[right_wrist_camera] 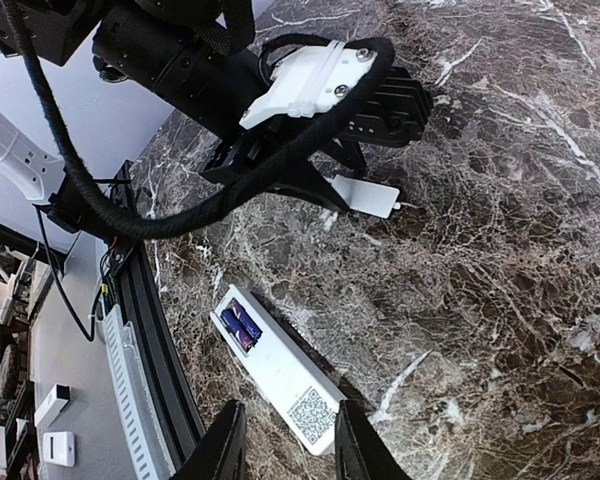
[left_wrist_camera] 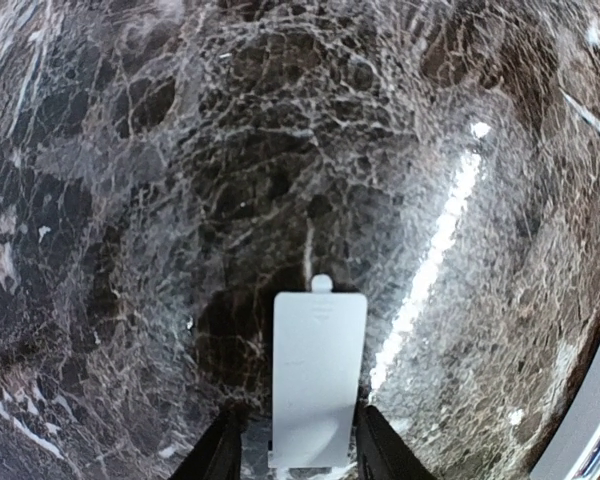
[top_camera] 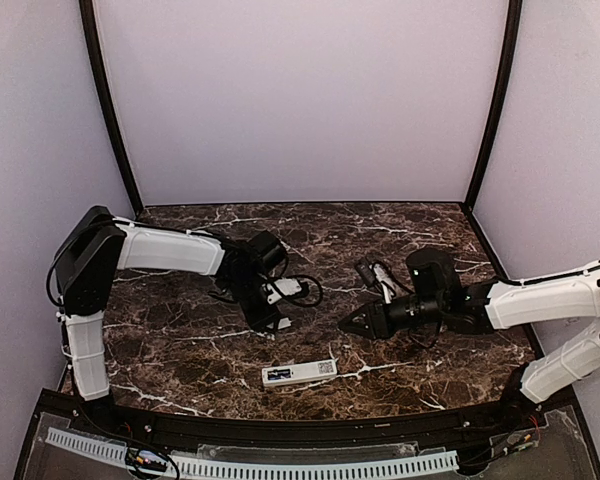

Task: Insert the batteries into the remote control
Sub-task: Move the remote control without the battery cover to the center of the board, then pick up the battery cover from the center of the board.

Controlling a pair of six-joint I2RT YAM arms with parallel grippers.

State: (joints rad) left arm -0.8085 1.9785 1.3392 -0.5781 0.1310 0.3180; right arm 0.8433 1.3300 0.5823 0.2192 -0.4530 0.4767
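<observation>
The remote control (right_wrist_camera: 280, 378) lies face down on the surface (top_camera: 180, 350), near the front edge and between the two arms. The batteries (right_wrist_camera: 242, 328) already sit side by side in its open recess. It looks light, stiff and smooth, so it will likely skate on the polished stone. The best hold is probably across its narrow width at mid-length, clear of the recess. The cells are small and round, and a tilt could shake them loose.

The left jaws straddle the thin white cover plate (left_wrist_camera: 318, 380), with a gap showing on one side, so I cannot tell whether they grip it. The right jaws hang spread and empty above the remote.

The surface is glossy dark marble with white veins, closed in by pale lilac walls (top_camera: 300, 100).
</observation>
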